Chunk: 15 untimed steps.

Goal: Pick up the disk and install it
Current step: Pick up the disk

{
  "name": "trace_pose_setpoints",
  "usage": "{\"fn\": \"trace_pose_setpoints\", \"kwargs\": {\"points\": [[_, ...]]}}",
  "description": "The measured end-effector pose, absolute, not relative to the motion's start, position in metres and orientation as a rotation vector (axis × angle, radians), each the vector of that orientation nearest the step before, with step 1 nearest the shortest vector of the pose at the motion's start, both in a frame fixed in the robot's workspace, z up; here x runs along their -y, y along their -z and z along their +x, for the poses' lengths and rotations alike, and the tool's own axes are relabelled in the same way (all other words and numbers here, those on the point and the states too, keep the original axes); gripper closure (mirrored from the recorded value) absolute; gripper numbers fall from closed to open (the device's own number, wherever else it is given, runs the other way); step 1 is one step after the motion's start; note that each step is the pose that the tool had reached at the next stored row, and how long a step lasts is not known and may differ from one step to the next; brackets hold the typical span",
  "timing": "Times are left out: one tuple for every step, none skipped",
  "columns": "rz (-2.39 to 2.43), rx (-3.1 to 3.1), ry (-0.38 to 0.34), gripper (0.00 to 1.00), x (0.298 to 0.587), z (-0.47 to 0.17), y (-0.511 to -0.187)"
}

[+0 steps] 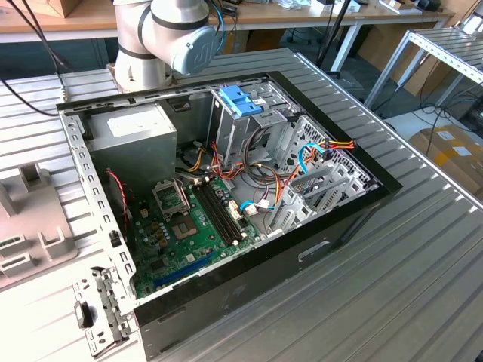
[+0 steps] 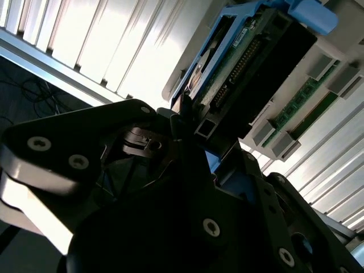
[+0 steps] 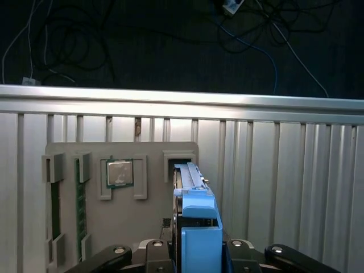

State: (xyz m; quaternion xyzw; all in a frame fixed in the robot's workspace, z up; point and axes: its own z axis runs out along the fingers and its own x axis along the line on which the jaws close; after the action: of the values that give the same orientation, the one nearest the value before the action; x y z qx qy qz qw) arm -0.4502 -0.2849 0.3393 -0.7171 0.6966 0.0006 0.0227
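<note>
Hand (image 3: pixel 199 247) straddles your disk (image 3: pixel 196 210), grip closed; disk is out of the tray (image 3: pixel 125 227) slot, lifted but not installed.

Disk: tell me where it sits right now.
In the first wrist view the disk hangs in the gripper's fingers, above the grey holder tray on the ribbed table.

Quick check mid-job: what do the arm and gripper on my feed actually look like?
The arm is silver-grey tubing with a pale blue round joint cap bearing an embossed mark; a blue cable runs beside it. The gripper is black, built of angular plates with round silver screw heads.
</note>
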Motion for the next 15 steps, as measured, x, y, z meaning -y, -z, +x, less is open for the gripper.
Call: {"fn": "trace_pose_setpoints", "kwargs": {"points": [[-2.221,-2.157,-0.002,0.63,0.285,-0.45,-0.34],[-2.221,-2.157,-0.002,0.63,0.285,-0.45,-0.341],[-2.221,-2.157,-0.002,0.63,0.285,-0.45,-0.342],[-2.221,-2.157,-0.002,0.63,0.285,-0.45,-0.343],[-2.221,-2.157,-0.002,0.63,0.285,-0.45,-0.344],[-2.221,-2.157,-0.002,0.63,0.285,-0.45,-0.345],[-2.221,-2.157,-0.002,0.63,0.285,-0.45,-0.346],[-2.221,-2.157,-0.002,0.63,0.285,-0.45,-0.347],[-2.221,-2.157,-0.002,0.63,0.285,-0.45,-0.348],[-2.221,-2.157,-0.002,0.63,0.285,-0.45,-0.348],[-2.221,-2.157,-0.002,0.63,0.285,-0.45,-0.349],[-2.221,-2.157,-0.002,0.63,0.285,-0.45,-0.35],[-2.221,-2.157,-0.002,0.63,0.285,-0.45,-0.35],[-2.221,-2.157,-0.002,0.63,0.285,-0.45,-0.351],[-2.221,-2.157,-0.002,0.63,0.285,-0.45,-0.352]]}}
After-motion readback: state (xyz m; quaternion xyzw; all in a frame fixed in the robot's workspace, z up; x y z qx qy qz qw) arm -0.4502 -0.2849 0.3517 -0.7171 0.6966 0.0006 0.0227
